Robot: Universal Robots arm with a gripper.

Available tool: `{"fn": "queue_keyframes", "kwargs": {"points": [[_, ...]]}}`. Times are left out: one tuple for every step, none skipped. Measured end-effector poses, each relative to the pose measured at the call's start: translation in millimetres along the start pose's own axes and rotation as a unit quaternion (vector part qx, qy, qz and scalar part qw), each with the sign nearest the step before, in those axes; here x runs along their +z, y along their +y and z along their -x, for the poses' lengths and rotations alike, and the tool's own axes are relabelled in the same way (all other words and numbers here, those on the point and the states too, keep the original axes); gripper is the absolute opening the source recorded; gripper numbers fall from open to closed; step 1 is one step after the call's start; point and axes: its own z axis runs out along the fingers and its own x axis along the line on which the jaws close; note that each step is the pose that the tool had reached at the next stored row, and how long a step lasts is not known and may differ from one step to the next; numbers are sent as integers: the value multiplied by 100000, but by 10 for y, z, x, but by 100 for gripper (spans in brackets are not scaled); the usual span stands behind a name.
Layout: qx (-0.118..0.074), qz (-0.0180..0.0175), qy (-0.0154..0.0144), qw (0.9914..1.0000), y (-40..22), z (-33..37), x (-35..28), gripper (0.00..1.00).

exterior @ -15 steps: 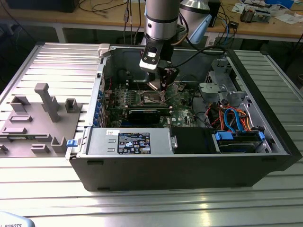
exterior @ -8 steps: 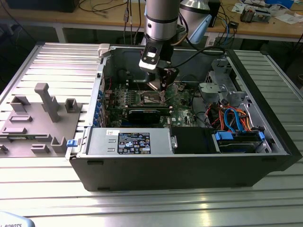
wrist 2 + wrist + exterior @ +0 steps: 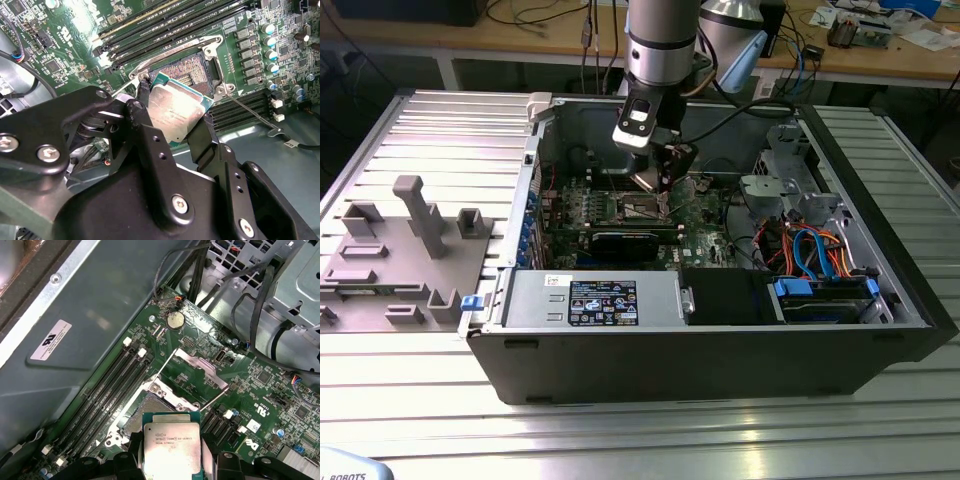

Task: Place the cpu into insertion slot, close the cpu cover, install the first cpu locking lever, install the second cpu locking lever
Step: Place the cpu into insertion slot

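My jaws grip the cpu [image 3: 177, 112] beside the bare insertion slot [image 3: 189, 67]. I see the cpu cover [image 3: 197, 371] raised.

In the second wrist view the pincer [image 3: 175, 106] hid two edges of the cpu [image 3: 177, 109] under its fingers [image 3: 145, 120], and the cpu covered part of the slot [image 3: 192, 70]. In the first wrist view the picture's edge cut off one side of the cpu [image 3: 171, 450]. In the exterior view we could make out the cpu at the pincer's tip.
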Motion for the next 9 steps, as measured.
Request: {"fn": "queue_keyframes", "kwargs": {"points": [[85, 1, -4, 100000, 0, 0, 1, 55], [148, 0, -7, 100000, 0, 0, 1, 55], [263, 2, -14, 100000, 0, 0, 2, 55], [346, 0, -21, 99999, 0, 0, 2, 55], [414, 1, -26, 99999, 0, 0, 2, 55], [550, 4, -32, 99998, 0, 0, 3, 55], [644, 4, -40, 99998, 0, 0, 4, 55], [758, 4, -45, 99997, 0, 0, 4, 55], [873, 3, -54, 99996, 0, 0, 5, 55]]}}
